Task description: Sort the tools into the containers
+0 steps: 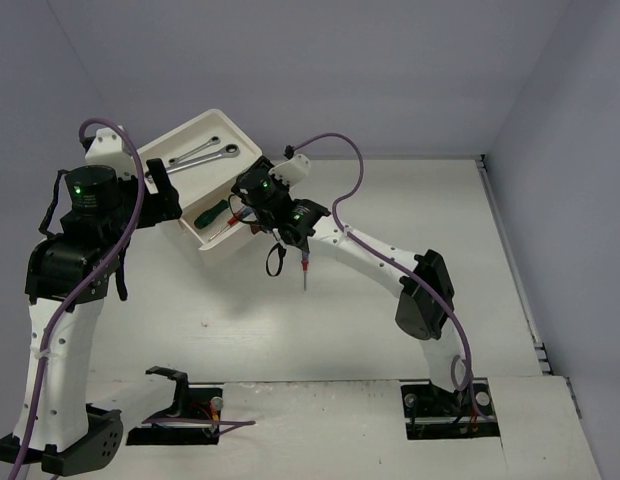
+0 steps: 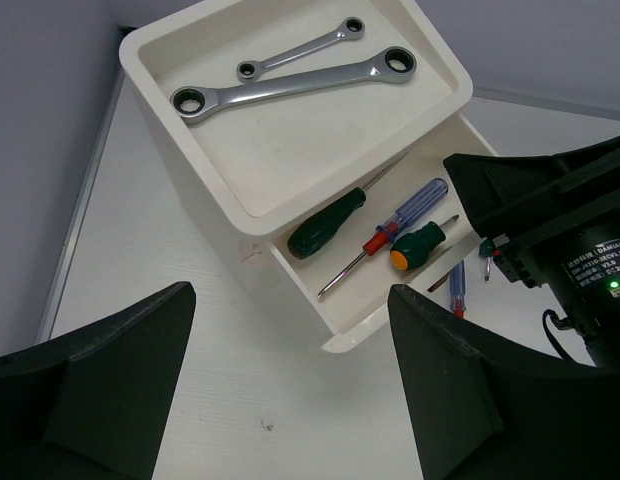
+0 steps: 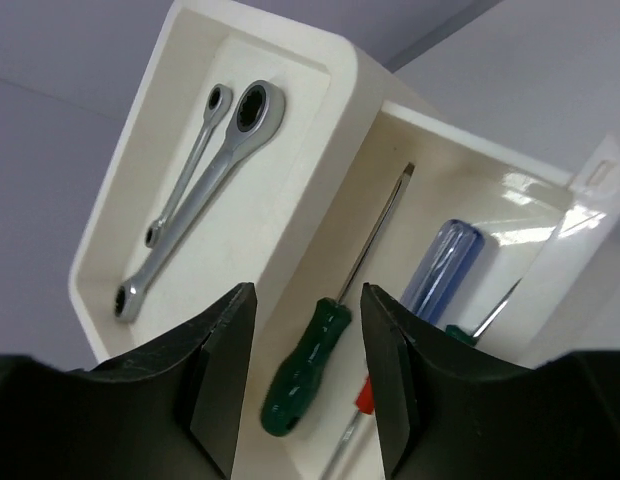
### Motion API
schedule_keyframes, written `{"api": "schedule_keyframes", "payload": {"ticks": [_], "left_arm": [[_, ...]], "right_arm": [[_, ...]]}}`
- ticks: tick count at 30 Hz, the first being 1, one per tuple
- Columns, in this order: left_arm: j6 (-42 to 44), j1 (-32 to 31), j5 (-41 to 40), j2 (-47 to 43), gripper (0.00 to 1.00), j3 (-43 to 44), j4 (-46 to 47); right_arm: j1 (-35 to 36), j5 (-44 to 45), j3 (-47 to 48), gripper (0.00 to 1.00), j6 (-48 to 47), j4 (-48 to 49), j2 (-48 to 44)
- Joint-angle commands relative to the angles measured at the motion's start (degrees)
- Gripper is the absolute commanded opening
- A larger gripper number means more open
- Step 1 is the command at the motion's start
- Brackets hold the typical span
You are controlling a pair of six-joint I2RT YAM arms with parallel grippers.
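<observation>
The white counter (image 1: 390,200) has just one tall white box (image 1: 205,125) of drawers standing on it, far back on the left, with one drawer (image 1: 228,247) pulled open.

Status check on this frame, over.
Left pincer open, facing the drawer. Right pincer open above it. Two wrenches in top tray, screwdrivers in drawer. Right arm close beside drawer.
</observation>
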Motion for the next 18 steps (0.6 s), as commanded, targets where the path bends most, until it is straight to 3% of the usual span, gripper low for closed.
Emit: {"api": "schedule_keyframes", "payload": {"ticks": [1,11,18], "left_arm": [[-0.01,-0.36,0.4,-0.26,0.75,2.53,1.96],[0.32,-0.41,1.08,-0.22,0.75,1.26,2.01],[0.58,-0.53,1.13,0.69,0.75,1.18,1.96]], "right_arm": [[-1.76,3.7,-2.5,0.44,-14.42,3.36,-8.99],[-17.5,-11.26,-25.02,0.54,-34.47,2.49,-23.64],[-23.93,-23.94,-33.07,0.56,-43.04,2.43,-21.66]]}}
